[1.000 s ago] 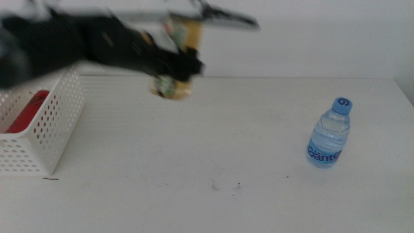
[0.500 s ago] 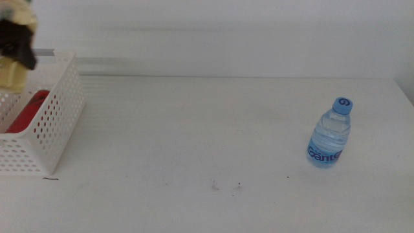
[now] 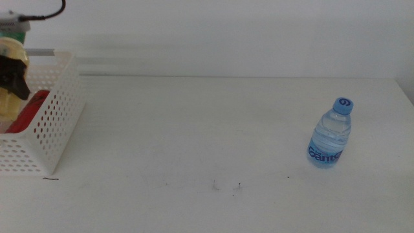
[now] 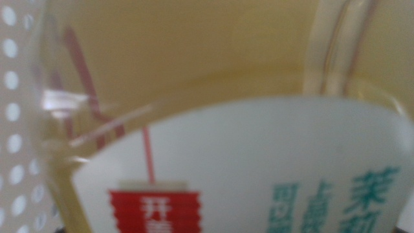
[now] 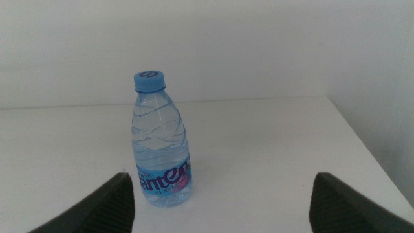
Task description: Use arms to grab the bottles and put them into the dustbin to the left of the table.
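Note:
At the far left of the middle view, my left gripper (image 3: 13, 76) is shut on the yellow tea bottle (image 3: 9, 103) and holds it over the white perforated dustbin (image 3: 55, 123). A red soda can (image 3: 31, 109) lies inside the dustbin. The left wrist view is filled by the tea bottle (image 4: 213, 77) and its white label, with the dustbin's perforated wall (image 4: 11, 129) beside it. The blue-capped water bottle (image 3: 330, 133) stands upright on the table's right side. My right gripper (image 5: 223, 191) is open, short of the water bottle (image 5: 160, 142); it is out of the middle view.
The white table (image 3: 194, 129) carries a few small dark specks (image 3: 226, 186) near its front. A plain white wall lies behind it. The table's right edge (image 5: 362, 142) runs well to the right of the water bottle.
The left arm swung the tea bottle from the table's back middle to the far left, over the dustbin, and has since lowered it a little. The water bottle has not moved.

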### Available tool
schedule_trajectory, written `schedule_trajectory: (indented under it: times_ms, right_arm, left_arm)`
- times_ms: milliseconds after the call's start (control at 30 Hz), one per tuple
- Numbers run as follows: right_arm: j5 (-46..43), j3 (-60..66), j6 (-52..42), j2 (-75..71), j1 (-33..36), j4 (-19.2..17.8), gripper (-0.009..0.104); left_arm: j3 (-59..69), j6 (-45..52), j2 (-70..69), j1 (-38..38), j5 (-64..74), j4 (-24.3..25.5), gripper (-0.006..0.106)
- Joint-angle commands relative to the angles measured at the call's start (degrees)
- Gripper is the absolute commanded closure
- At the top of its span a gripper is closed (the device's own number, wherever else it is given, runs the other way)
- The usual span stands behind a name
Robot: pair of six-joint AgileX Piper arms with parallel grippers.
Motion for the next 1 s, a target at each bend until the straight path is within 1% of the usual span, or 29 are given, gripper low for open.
schedule_trajectory:
  times_ms: [0,67,167,233,333,367,400,567,700,733,767,833,967]
  right_arm:
    - [-0.74,0.18,-0.16,-0.29,-0.30,-0.13,0.004]
    - [-0.74,0.18,-0.16,-0.29,-0.30,-0.13,0.004]
    - [-0.74,0.18,-0.16,-0.29,-0.30,-0.13,0.004]
    - [-0.74,0.18,-0.16,-0.29,-0.30,-0.13,0.004]
    - [-0.74,0.18,-0.16,-0.29,-0.30,-0.13,0.004]
    - [-0.74,0.18,-0.16,-0.29,-0.30,-0.13,0.004]
    - [-0.74,0.18,-0.16,-0.29,-0.30,-0.13,0.004]
    - [-0.74,0.18,-0.16,-0.29,-0.30,-0.13,0.004]
    - [-0.74,0.18,-0.16,-0.29,-0.30,-0.13,0.004]
    - [-0.74,0.18,-0.16,-0.29,-0.30,-0.13,0.004]
    - [-0.74,0.18,-0.16,-0.29,-0.30,-0.13,0.004]
    - [-0.74,0.18,-0.16,-0.29,-0.30,-0.13,0.004]
    - [-0.74,0.18,-0.16,-0.29,-0.30,-0.13,0.004]
  left_arm:
    - [-1.22,0.07,0.66,0.00,-1.86,-0.68,0.086]
    - [-1.22,0.07,2.04,0.00,-1.49,-0.36,0.075]
    - [-1.22,0.07,3.54,0.00,-0.97,0.04,0.054]
    - [-1.22,0.99,4.17,0.00,-0.84,0.19,0.037]
    - [-1.35,1.12,4.28,0.00,-0.84,0.90,0.017]
    - [-1.44,0.72,4.04,0.00,-0.70,1.16,0.010]
    - [-1.48,0.02,3.61,0.00,-0.56,1.51,0.007]
    - [-1.36,-1.68,-1.82,-1.02,-0.78,1.75,0.007]
    - [1.58,-2.03,-10.61,-4.97,-5.93,2.34,0.007]
    - [3.53,-1.69,-13.38,-6.30,-8.02,1.71,0.007]
    - [5.50,-0.63,-15.72,-7.73,-9.99,-0.06,0.007]
    - [11.89,4.29,-22.06,-10.96,-16.22,-5.99,0.007]
    - [26.87,13.15,-34.47,-17.18,-30.20,-14.26,0.007]
